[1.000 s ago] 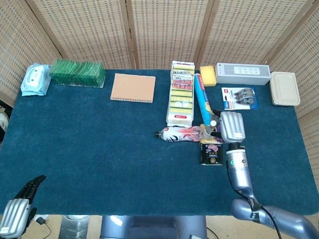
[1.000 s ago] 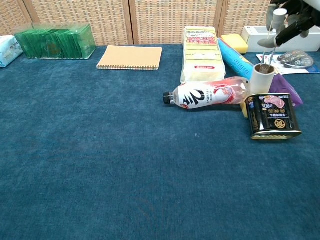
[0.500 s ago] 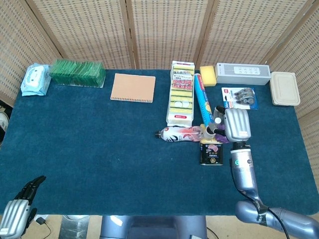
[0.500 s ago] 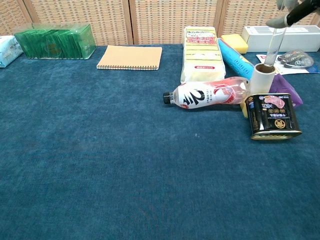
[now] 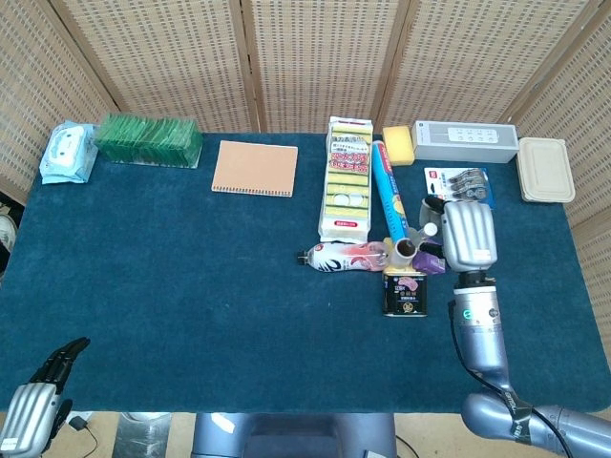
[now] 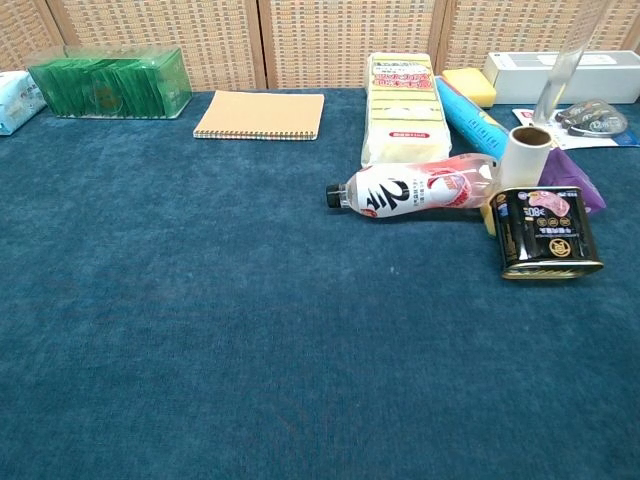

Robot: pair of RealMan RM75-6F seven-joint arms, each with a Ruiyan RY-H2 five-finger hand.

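Above the white roll (image 6: 526, 158) hangs a clear tube (image 6: 560, 78), gripped in the right hand (image 5: 466, 236); roll stands between bottle (image 6: 415, 188) and tin (image 6: 545, 232); left hand (image 5: 33, 405) low at table's (image 5: 191, 286) corner, fingers mostly open, holding nothing.

A clear tube (image 6: 562, 72) is being held tilted above the white roll (image 6: 526, 157), its upper end cut off by the frame's top edge. The roll is standing upright just behind the dark can (image 6: 546, 232). A bottle (image 6: 415, 187) is lying on its side on the blue tablecloth (image 6: 220, 320), beside the can.
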